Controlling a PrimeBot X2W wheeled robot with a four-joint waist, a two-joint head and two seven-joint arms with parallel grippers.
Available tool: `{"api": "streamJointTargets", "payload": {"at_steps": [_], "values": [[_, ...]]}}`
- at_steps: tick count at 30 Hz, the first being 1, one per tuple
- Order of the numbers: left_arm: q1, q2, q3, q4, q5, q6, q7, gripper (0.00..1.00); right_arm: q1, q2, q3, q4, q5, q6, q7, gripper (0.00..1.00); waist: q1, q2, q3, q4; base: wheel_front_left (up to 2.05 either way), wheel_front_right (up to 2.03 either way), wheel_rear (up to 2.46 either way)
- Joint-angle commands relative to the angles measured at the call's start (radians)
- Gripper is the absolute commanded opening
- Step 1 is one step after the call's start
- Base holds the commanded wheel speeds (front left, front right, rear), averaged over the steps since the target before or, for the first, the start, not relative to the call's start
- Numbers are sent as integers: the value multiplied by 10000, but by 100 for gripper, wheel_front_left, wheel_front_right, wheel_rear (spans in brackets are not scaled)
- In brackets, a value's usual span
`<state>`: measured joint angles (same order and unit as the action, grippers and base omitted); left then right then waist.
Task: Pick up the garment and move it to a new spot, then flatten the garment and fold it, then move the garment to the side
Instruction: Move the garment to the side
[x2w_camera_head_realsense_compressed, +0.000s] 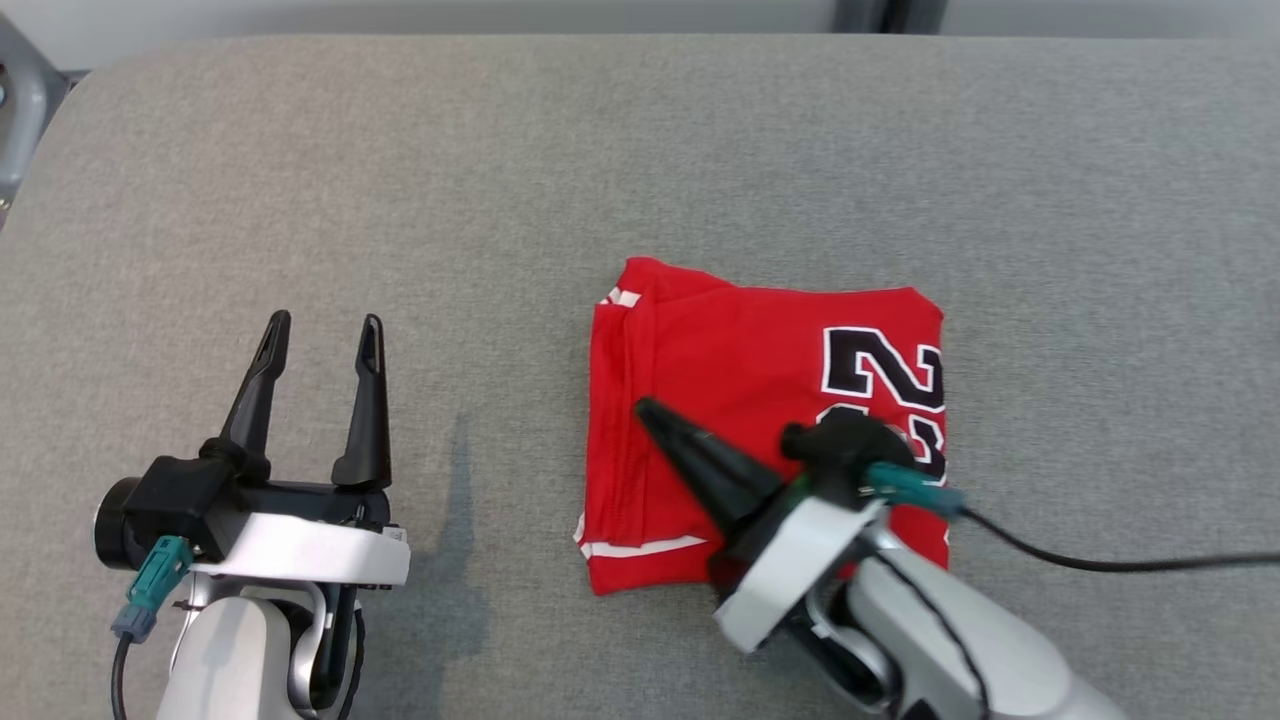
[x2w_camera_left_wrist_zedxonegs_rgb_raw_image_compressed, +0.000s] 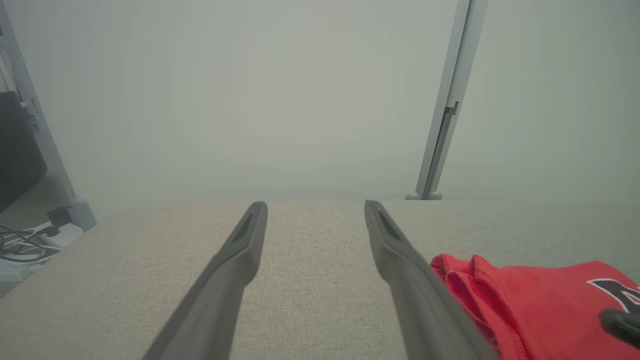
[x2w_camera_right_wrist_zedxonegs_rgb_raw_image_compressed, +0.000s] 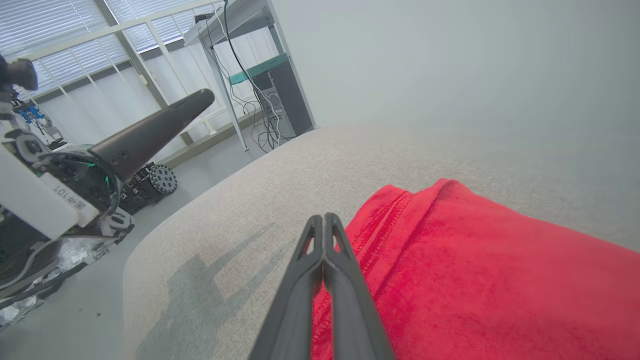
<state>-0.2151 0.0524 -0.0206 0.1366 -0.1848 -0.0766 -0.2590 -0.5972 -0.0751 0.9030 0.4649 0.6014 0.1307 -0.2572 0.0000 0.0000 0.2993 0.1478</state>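
Observation:
The garment (x2w_camera_head_realsense_compressed: 740, 380) is a red jersey with black-and-white numerals, folded into a rough square right of centre on the grey cloth table (x2w_camera_head_realsense_compressed: 640, 150). My right gripper (x2w_camera_head_realsense_compressed: 645, 405) is shut with nothing between its fingers. It reaches over the garment's near left part, pointing up and to the left. The right wrist view shows its closed tips (x2w_camera_right_wrist_zedxonegs_rgb_raw_image_compressed: 323, 217) above the garment's (x2w_camera_right_wrist_zedxonegs_rgb_raw_image_compressed: 475, 280) hemmed left edge. My left gripper (x2w_camera_head_realsense_compressed: 326, 322) stands open over bare table, well left of the garment. In the left wrist view its fingers (x2w_camera_left_wrist_zedxonegs_rgb_raw_image_compressed: 316, 205) are spread, with the garment (x2w_camera_left_wrist_zedxonegs_rgb_raw_image_compressed: 540, 300) at lower right.
A black cable (x2w_camera_head_realsense_compressed: 1100, 560) trails from my right wrist across the table to the right. The table's rounded left corner (x2w_camera_head_realsense_compressed: 60, 110) is at upper left. Beyond the far edge stand a metal post (x2w_camera_left_wrist_zedxonegs_rgb_raw_image_compressed: 440, 125) and a desk with hanging cables (x2w_camera_right_wrist_zedxonegs_rgb_raw_image_compressed: 260, 75).

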Motion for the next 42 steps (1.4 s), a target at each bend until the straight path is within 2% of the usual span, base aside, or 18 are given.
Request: {"api": "streamJointTargets", "payload": {"at_steps": [1,2,3,4,9,16,19,24,33,42], "values": [[51,27,62,-70,46,71,-51,100,365,-216,-548,-339,-179,0,-91,0,0,0,-161,-158,0,0,0],[107,29,90,-91,54,72,-51,100,530,-282,-990,-635,-304,0,-98,33,0,0,-215,-231,0,0,0],[142,26,108,-115,59,73,-50,100,670,-341,-1492,-984,-451,0,-103,72,0,0,-254,-302,0,0,0],[171,28,119,-135,53,77,-50,100,914,-403,-1991,-1307,-603,0,-100,100,0,0,-288,-370,0,0,0],[208,107,200,-177,54,150,-45,100,2020,-675,-4177,-2574,-1559,0,-91,100,0,0,-428,-708,0,0,0],[481,272,215,-148,75,191,-18,100,3313,-996,-6987,-3416,-2495,0,7,100,0,0,-957,-1087,0,0,0],[615,376,243,-178,76,213,20,100,3784,-1026,-7724,-3679,-2727,0,219,100,0,0,-1267,-1180,0,0,0],[1016,506,206,-296,100,282,209,100,4490,-962,-8300,-4101,-2871,0,571,100,0,0,-1764,-1282,0,0,0],[1768,865,240,-549,173,307,416,100,5513,-893,-8563,-4538,-3031,0,1144,100,0,0,-2439,-1236,0,0,0],[2503,990,246,-723,76,418,893,100,6515,-671,-9002,-5053,-3247,0,1591,100,0,0,-3039,-1251,0,0,0]]}}
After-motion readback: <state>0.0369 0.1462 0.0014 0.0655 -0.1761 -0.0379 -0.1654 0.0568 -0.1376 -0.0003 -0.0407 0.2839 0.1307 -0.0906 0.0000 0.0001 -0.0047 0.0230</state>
